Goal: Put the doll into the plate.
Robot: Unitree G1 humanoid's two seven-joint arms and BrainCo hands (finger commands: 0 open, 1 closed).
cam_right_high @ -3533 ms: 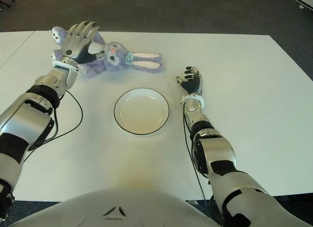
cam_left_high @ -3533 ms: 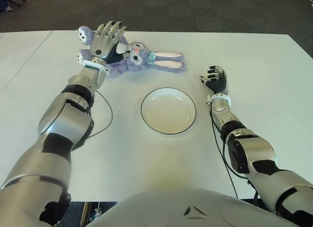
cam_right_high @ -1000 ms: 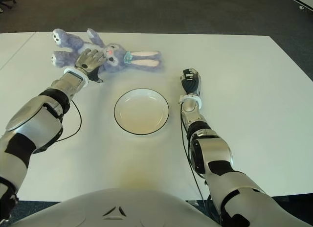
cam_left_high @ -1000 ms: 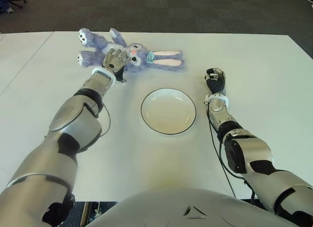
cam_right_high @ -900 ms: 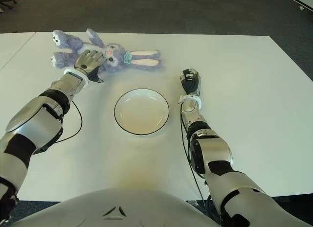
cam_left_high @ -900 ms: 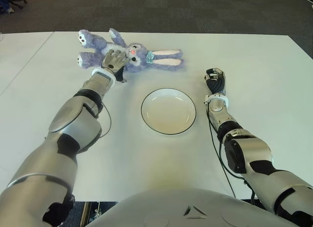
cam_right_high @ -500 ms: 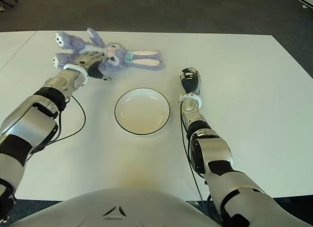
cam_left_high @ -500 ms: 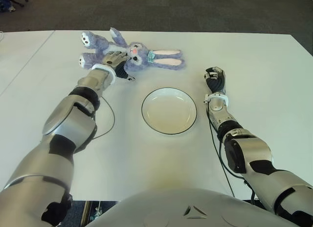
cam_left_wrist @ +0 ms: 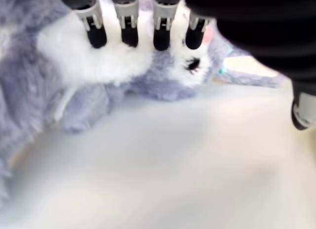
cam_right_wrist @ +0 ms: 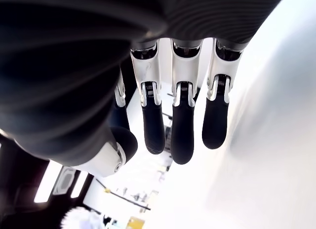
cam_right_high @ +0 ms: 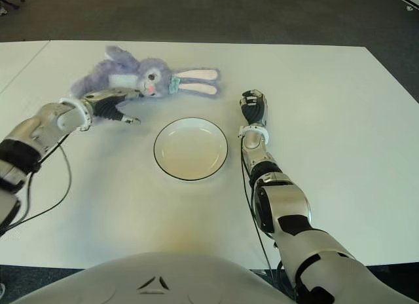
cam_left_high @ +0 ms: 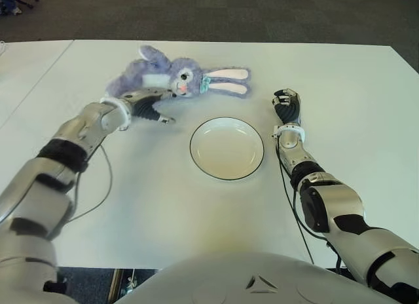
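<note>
**Purple plush doll in left hand's reach, plate bare**

Purple-and-white bunny doll (cam_left_high: 171,76) lies on the white table (cam_left_high: 196,212), behind and to the left of the plate (cam_left_high: 226,148), apart from it. Ears w/ pink inners stretch toward the robot's right; a small teal bow sits at the ear base. Body and legs are bunched up at the left end.

Left hand (cam_left_high: 145,105) is at the doll's near side, arm reaching in low from the left. In the wrist view four fingertips (cam_left_wrist: 129,35) press into the white fur of the doll's belly, next to its face; thumb is off the fur, pointing toward the plate. The doll is not lifted off the table, just pressed on.

Plate: white w/ dark rim, nothing in it.

Right hand (cam_left_high: 288,106) shows just right of the plate, fingers loosely bent, holding nothing.
</note>
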